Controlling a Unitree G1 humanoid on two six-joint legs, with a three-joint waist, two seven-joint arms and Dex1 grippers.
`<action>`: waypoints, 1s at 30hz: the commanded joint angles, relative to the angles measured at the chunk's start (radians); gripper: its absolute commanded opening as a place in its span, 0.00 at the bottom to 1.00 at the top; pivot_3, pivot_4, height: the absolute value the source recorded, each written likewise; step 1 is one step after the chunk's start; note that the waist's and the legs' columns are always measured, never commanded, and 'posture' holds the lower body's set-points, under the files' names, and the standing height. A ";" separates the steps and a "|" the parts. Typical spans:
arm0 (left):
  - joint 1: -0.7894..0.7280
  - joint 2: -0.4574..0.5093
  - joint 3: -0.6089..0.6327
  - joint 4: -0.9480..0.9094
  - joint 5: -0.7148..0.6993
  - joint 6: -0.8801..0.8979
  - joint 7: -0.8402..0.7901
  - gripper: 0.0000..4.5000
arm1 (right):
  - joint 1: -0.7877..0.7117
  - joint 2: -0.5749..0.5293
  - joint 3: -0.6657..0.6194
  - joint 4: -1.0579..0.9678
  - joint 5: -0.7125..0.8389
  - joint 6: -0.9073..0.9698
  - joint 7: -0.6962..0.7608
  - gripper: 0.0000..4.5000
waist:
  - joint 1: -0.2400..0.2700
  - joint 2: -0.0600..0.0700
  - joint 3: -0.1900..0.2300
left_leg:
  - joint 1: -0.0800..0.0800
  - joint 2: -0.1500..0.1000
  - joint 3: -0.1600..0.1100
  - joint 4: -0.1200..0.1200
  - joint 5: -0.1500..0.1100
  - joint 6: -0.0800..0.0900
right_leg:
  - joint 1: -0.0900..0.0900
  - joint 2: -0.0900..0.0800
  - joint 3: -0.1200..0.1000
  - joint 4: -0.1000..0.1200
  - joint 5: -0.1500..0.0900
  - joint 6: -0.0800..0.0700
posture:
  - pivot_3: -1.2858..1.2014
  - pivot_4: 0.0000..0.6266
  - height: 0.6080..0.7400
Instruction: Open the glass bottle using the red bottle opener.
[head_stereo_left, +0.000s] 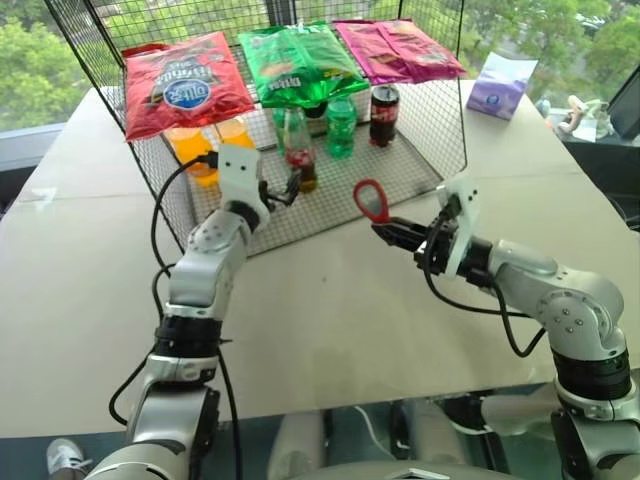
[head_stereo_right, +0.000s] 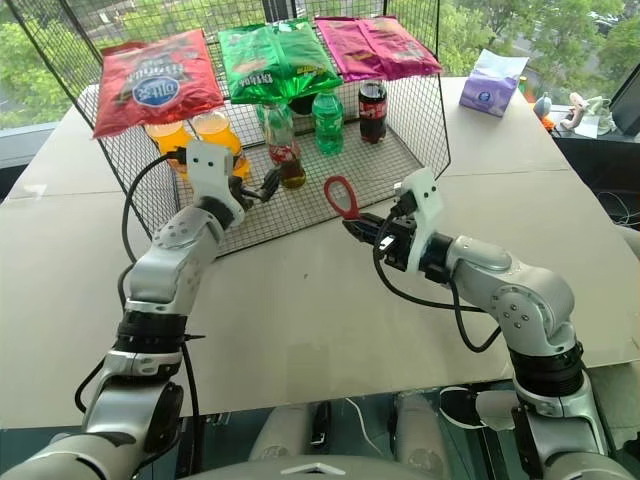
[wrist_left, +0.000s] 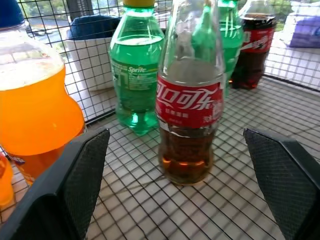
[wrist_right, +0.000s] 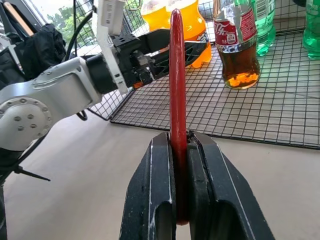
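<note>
The glass bottle stands on the wire rack near its front edge, smooth and breakable, probably light. The left gripper is spread wide around its body; grasp there. The right gripper pinches the stiff red bottle opener.

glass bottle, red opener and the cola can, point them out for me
glass bottle (wrist_left: 189, 102): left wrist view, on its red label band.
red bottle opener (head_stereo_left: 371, 201): left eye view, on the rim of its ring-shaped head.
cola can (head_stereo_left: 384, 115): left eye view, on the middle of its dark body.
</note>
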 joint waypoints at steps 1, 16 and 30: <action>-0.106 -0.044 0.007 0.118 0.028 -0.067 -0.011 0.98 | 0.015 0.005 -0.024 -0.066 -0.003 -0.024 -0.009 0.00 | 0.002 0.000 0.000 | 0.000 0.000 0.000 0.000 0.000 0.000 | 0.000 0.000 0.000 0.000 0.000 0.000 | 0.52 0.24 1.00; -0.313 -0.132 0.039 0.483 0.078 -0.207 -0.091 0.98 | 0.017 0.007 -0.031 -0.090 0.010 -0.012 -0.033 0.00 | 0.013 -0.001 0.000 | -0.009 -0.001 -0.008 0.008 0.000 0.000 | -0.001 0.000 -0.005 0.001 0.000 0.001 | 0.52 0.24 1.00; -0.461 -0.186 0.052 0.786 0.131 -0.408 -0.091 0.41 | 0.020 0.006 -0.035 -0.103 0.019 -0.011 -0.053 0.00 | 0.033 -0.001 0.001 | -0.014 -0.006 -0.020 0.015 0.001 0.002 | 0.003 0.000 -0.012 0.002 0.000 0.001 | 0.52 0.24 1.00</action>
